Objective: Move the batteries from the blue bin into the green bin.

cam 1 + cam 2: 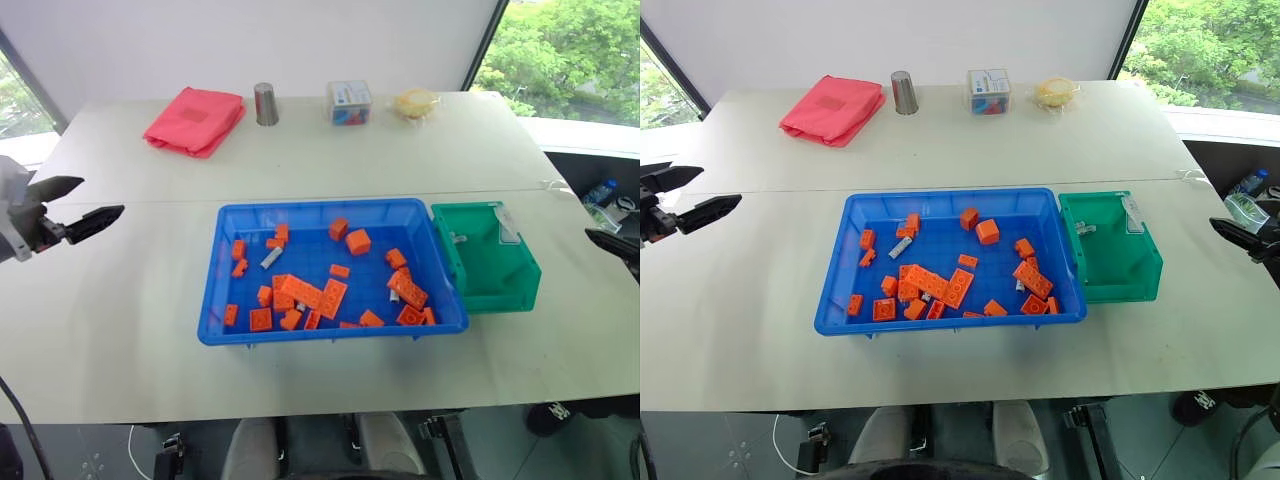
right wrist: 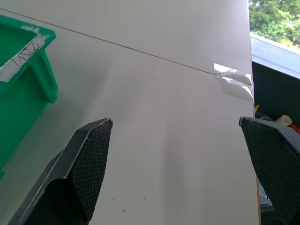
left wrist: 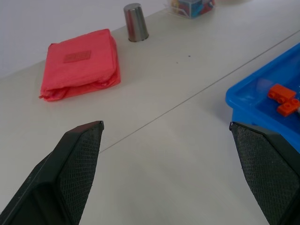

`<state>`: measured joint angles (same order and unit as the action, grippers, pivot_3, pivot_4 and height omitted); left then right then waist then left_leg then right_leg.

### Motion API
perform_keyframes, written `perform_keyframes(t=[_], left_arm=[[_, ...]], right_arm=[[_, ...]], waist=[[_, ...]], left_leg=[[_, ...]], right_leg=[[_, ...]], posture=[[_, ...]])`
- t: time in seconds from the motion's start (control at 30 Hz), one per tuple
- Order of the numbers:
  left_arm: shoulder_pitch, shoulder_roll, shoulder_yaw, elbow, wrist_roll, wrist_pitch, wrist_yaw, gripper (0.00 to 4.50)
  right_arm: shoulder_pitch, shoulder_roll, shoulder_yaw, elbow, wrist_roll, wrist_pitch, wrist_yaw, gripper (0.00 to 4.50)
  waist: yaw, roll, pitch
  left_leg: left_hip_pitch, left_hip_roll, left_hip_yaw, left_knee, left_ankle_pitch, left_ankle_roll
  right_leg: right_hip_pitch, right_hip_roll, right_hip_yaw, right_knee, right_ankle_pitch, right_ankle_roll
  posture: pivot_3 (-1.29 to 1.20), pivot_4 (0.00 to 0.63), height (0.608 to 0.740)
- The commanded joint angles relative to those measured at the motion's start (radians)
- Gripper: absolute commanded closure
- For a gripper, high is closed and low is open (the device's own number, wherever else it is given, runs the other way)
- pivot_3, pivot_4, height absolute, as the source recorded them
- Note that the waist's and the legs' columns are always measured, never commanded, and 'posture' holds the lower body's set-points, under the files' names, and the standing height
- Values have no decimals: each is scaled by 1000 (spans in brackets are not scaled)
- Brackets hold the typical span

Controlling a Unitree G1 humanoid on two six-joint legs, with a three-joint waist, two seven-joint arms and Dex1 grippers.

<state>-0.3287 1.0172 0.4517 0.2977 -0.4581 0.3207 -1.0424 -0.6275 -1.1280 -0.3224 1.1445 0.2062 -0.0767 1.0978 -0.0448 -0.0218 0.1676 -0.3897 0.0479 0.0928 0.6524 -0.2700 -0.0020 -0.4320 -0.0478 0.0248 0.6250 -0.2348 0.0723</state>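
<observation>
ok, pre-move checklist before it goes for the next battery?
1. Left gripper open and empty: ok, jaws wide over bare table, left of the blue bin.
2. Right gripper open and empty: ok, jaws wide, off to the right of the green bin.
3. Battery target visible in the blue bin: ok, a battery lies in the back-left part among the orange bricks.
4. Battery free of bricks: not ok, a brick sits close beside it.
5. Other batteries left in the blue bin: cannot tell, a small grey piece shows near the right-hand bricks.
6. Green bin unobstructed: ok, open top, a small grey item inside.
</observation>
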Motion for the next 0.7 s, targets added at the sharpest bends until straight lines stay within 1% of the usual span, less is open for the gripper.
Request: perform_keyframes(t=[0.03,0.2,0.5,0.7], left_arm=[[-36,21,11,3,6,-17,8,0],[-68,18,6,28,11,-2,22,0],[-50,15,-7,16,22,-10,10,0],[-42,21,-8,-4,-8,35,-28,0]], right_arm=[[0,-13,-21,-5,11,-19,0,47],[5,-11,-24,-5,12,-22,-6,47],[4,-2,-20,-6,13,-17,-3,47],[-7,-1,-19,-7,14,1,2,47]], waist=[[0,0,0],[0,0,0],[-1,0,0],[0,0,0]], left_leg=[[0,0,0,0,0,0],[1,0,0,2,0,0],[1,0,0,2,1,-1],[1,0,0,3,1,-1]], right_leg=[[0,0,0,0,0,0],[0,0,0,4,0,0],[0,1,1,4,0,0],[0,1,1,5,0,0]], posture=[[0,150,740],[0,150,740],[0,150,740],[0,150,740]])
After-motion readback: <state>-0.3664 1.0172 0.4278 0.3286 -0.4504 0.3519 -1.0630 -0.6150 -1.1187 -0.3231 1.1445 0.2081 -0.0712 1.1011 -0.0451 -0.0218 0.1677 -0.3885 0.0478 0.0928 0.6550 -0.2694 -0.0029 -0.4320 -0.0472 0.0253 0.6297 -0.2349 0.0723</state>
